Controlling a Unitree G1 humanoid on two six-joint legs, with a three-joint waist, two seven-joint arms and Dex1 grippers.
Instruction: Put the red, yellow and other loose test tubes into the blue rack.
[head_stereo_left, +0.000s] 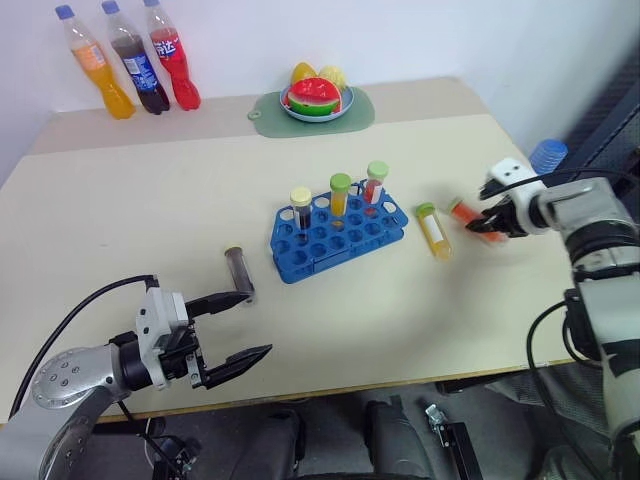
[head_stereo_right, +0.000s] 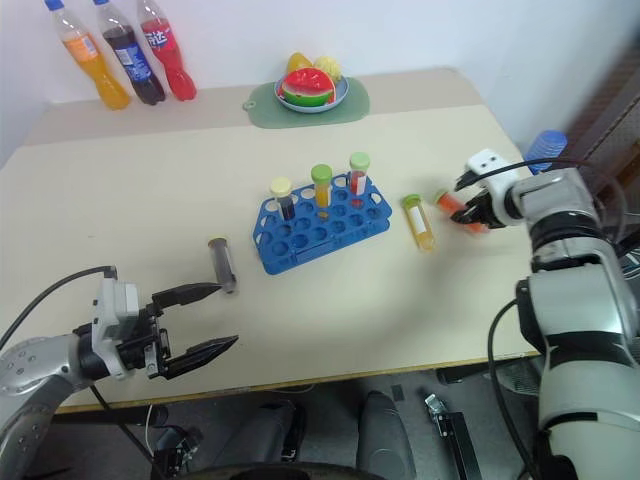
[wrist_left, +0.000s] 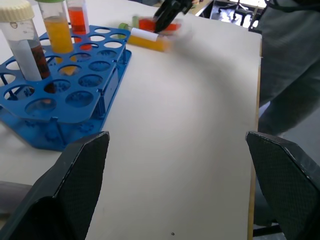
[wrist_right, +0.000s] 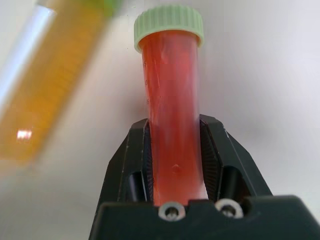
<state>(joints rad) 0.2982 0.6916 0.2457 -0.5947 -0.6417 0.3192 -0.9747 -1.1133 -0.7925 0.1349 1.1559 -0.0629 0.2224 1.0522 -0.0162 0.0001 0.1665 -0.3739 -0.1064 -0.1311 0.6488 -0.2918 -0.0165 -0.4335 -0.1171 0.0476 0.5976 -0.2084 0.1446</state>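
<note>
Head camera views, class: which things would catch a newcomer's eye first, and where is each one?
The blue rack sits mid-table with three capped tubes standing in its far row. To its right, the right gripper is shut on the red tube, beside the yellow tube lying flat. Along the back stand three soda bottles and a fruit plate.

The right gripper (wrist_right: 175, 150) reaches out past the blue rack (head_stereo_left: 335, 235), its two black fingers clamped on the red-orange test tube (wrist_right: 172, 105). The left gripper (head_stereo_left: 235, 330) hangs level, short of the rack, jaws spread wide.
</note>
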